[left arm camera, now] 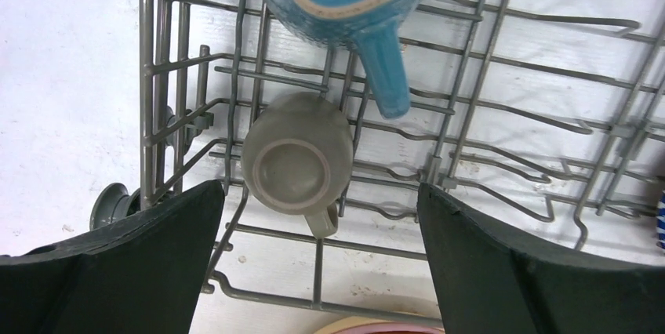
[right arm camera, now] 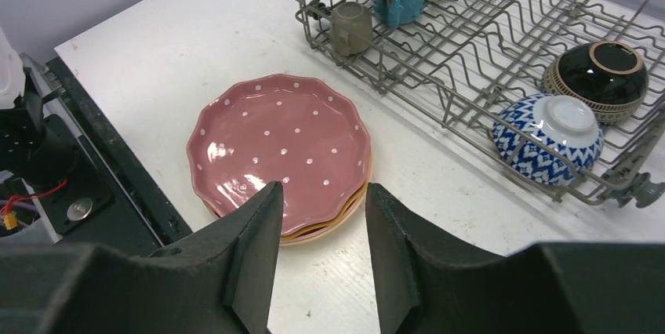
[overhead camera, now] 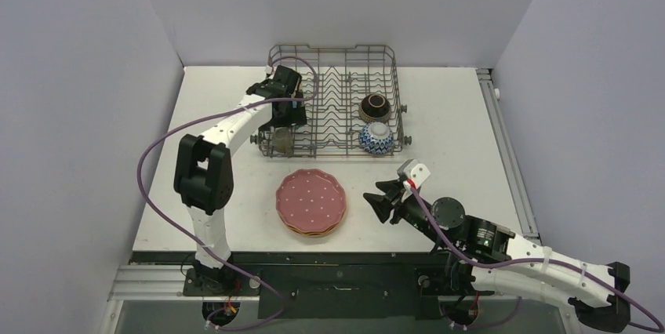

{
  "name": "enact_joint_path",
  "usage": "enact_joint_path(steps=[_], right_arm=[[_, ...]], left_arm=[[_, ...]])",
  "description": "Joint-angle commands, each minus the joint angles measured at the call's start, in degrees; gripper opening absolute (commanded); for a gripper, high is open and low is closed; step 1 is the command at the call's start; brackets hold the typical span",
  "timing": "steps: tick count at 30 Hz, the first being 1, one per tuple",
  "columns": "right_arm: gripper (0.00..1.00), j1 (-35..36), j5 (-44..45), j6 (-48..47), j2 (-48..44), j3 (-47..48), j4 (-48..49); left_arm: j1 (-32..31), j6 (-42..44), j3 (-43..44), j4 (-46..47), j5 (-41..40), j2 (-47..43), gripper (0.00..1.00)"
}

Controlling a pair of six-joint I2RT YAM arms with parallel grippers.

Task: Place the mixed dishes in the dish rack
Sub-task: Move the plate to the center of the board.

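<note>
Rack [overhead camera: 329, 99]: mugs [right arm camera: 350, 27], two bowls [right arm camera: 549, 138] inside. Plates [overhead camera: 311, 201] stacked on desk [overhead camera: 447, 114]. Left claw [left arm camera: 317, 193] wide open, right claw [right arm camera: 323, 193] half-open, both empty.

A white table [overhead camera: 459, 165] is standing between 3 plain lavender-grey walls [overhead camera: 337, 1]. Soft, even light is falling across its scuffed top, and a dark rail [overhead camera: 259, 257] is running along its near edge.

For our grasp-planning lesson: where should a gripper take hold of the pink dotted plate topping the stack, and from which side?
Probably take the pink plate by its scalloped rim, at the edge nearest the right gripper. It lies flat on the stack, so only that raised lip offers a pinch; come in low from the near side.
</note>
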Motion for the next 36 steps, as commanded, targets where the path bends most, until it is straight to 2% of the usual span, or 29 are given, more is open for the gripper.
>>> enact_joint_path(steps=[1,6,14,19,20,26,36], right_arm=[[0.39,-0.1,6.0,0.0,1.1,5.3,-3.9],[0.44,-0.7,13.4,1.2,2.5,8.0,-8.2],[0.48,-4.1,15.0,2.0,4.7,13.3,-14.6],[0.5,-7.8,11.4,2.3,7.2,16.4,-17.9],[0.5,-8.2,11.0,2.7,8.1,17.0,-18.8],[0.5,-11.6,7.8,5.6,11.0,17.9,-21.4],[0.56,-13.3,1.4,10.1,15.3,17.2,-19.5]], left_arm=[[-1.3,1.8,3.4,-0.7,0.4,-5.0,0.91],[-3.4,2.6,3.4,-1.4,0.4,-8.0,0.92],[-6.0,3.0,-0.5,0.9,4.1,-16.3,0.95],[-7.1,3.5,-4.1,2.6,7.7,-20.9,1.0],[-7.3,3.5,-5.4,2.6,7.9,-22.3,0.97],[-8.7,3.6,-13.8,4.1,10.5,-30.1,0.96],[-10.3,-0.8,-26.6,3.1,11.4,-40.6,0.96]])
